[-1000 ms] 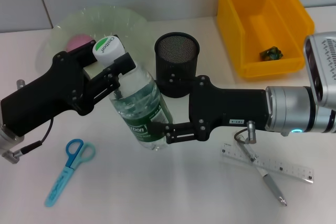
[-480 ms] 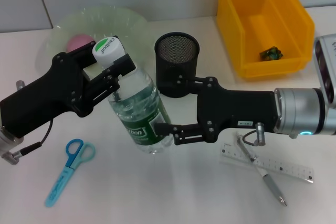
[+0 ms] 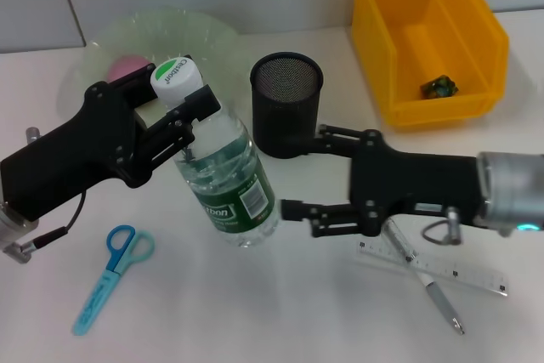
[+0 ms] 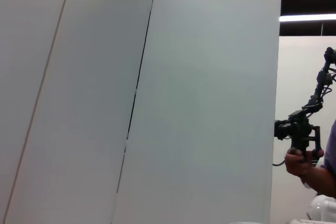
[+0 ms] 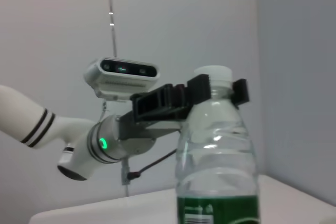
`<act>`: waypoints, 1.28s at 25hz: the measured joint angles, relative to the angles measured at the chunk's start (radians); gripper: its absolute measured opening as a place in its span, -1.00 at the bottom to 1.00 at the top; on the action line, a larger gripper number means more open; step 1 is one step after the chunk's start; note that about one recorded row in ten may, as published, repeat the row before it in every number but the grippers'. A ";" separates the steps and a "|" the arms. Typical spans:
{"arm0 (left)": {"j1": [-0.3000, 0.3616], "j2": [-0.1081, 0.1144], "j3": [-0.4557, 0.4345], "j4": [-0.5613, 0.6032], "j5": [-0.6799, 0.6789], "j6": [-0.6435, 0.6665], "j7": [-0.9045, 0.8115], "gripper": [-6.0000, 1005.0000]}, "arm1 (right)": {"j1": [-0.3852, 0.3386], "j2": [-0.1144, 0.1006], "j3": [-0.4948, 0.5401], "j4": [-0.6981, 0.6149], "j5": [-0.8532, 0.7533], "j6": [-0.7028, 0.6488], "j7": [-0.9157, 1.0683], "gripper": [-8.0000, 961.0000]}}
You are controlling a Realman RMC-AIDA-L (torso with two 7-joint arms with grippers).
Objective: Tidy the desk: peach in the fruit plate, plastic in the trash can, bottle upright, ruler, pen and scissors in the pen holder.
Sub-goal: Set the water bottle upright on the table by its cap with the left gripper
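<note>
Head view: the bottle (image 3: 228, 184) is held upright above the white table (image 3: 255, 312), its white cap toward the camera. The left tool (image 3: 189, 116) grips the bottle at the neck, just below the cap. The right tool (image 3: 302, 172) sits just beside the bottle's lower body, its fingers spread wide and apart from the label. The mesh pen holder (image 3: 286, 104) stands behind the right tool. The scissors (image 3: 110, 282) lie flat on the table near the left arm. The ruler (image 3: 442, 268) and pen (image 3: 425, 282) lie crossed under the right arm. The peach (image 3: 126, 67) rests in the green fruit plate (image 3: 161, 27). A small piece of plastic (image 3: 440, 86) lies in the yellow bin (image 3: 425, 36). Right wrist view: the bottle (image 5: 218, 166), neck clamped by the left tool (image 5: 218, 92).
</note>
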 joint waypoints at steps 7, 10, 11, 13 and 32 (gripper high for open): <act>-0.010 0.000 -0.009 0.000 0.000 -0.019 0.031 -0.12 | -0.073 -0.001 0.090 -0.046 0.002 -0.008 0.049 0.74; -0.018 0.000 -0.019 0.000 0.007 -0.047 0.037 -0.12 | -0.097 -0.002 0.099 -0.050 -0.001 -0.009 0.059 0.73; -0.018 0.000 -0.019 0.000 0.007 -0.047 0.037 -0.12 | -0.097 -0.002 0.099 -0.050 -0.001 -0.009 0.059 0.73; -0.025 -0.001 -0.019 0.000 0.008 -0.088 0.063 -0.12 | -0.104 -0.002 0.099 -0.049 -0.001 -0.008 0.059 0.73; -0.030 0.018 -0.047 0.002 0.010 -0.249 0.138 -0.12 | -0.122 -0.002 0.112 -0.042 -0.003 0.001 0.064 0.73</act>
